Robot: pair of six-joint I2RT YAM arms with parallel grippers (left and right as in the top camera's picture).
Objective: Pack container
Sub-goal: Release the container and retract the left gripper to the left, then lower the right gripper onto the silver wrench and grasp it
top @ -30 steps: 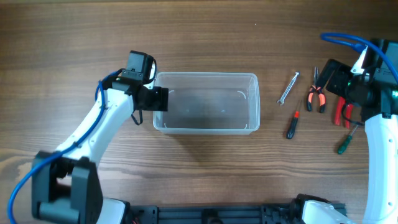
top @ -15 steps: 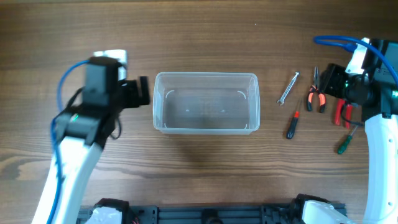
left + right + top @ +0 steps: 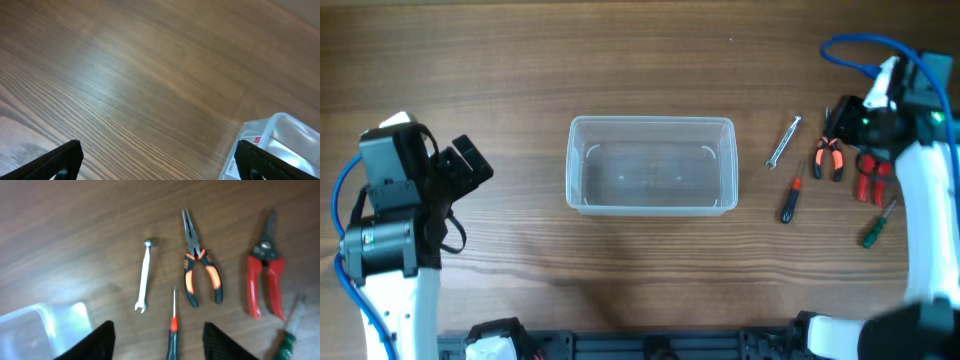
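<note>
The left end effector [image 3: 159, 156] gapes idle; the right end effector [image 3: 161, 339], also apart, is still high above the tools.

Quantity one: clear, colourless rectangular plastic tub [image 3: 650, 120], lidless. To its right, quantity five hand tools: one small silver metal spanner [image 3: 782, 141], one orange-and-black needle-nose pliers [image 3: 828, 156], one red-handled cutters [image 3: 870, 180], and two screwdrivers, namely one red-and-black-handled screwdriver [image 3: 790, 198] and one green-handled screwdriver [image 3: 877, 225].
</note>
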